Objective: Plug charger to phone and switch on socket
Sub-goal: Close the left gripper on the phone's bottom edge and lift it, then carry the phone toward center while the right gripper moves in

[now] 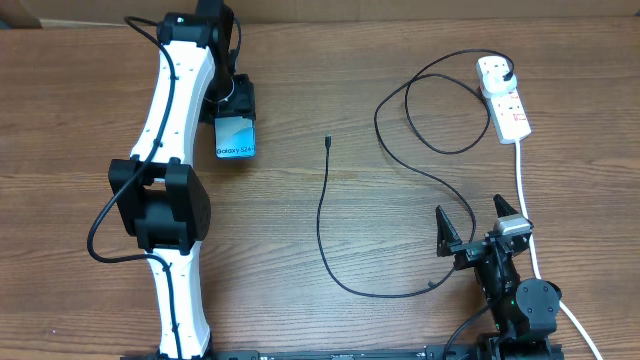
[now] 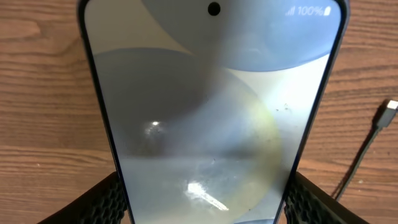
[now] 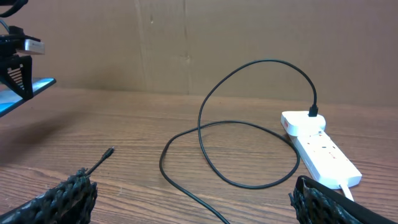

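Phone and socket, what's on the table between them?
Only the charger: its black cable loops there, connector end toward the phone, plug in the socket. Overhead view.

The phone [image 1: 236, 137] sits between the fingers of the left claw [image 1: 236, 118], reaching out past their tips and off the bench [image 1: 300, 90]. The charger [image 1: 322, 225] lies on the bench between the two claws. Its free end is to the right of the left claw, apart from the phone. It curves just in front of the right claw [image 1: 468, 215], then loops ahead to the far end of the socket [image 1: 503, 98]. The socket lies well ahead of the right claw, slightly to its right. Its cord [image 1: 522, 175] runs back along that claw's right side.
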Controlling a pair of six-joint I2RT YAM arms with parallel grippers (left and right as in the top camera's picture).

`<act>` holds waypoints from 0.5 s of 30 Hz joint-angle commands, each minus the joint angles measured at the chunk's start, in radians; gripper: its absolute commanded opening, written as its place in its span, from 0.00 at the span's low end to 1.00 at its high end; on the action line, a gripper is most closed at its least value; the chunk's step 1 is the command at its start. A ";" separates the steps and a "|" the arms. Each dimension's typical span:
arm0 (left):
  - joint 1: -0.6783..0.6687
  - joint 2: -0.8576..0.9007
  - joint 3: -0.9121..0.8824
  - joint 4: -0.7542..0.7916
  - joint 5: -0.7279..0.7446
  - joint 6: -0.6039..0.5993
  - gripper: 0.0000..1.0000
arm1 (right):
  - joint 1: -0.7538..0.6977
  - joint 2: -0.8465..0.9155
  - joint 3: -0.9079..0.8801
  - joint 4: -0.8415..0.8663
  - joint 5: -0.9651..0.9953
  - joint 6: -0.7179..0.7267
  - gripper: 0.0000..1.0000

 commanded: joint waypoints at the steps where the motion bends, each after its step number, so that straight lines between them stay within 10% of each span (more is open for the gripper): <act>1: 0.009 -0.004 0.031 -0.002 0.034 -0.027 0.04 | 0.003 0.000 -0.010 0.003 0.006 -0.004 1.00; 15: 0.007 -0.020 0.032 0.003 0.189 -0.094 0.04 | 0.003 0.000 -0.010 0.003 0.006 -0.004 1.00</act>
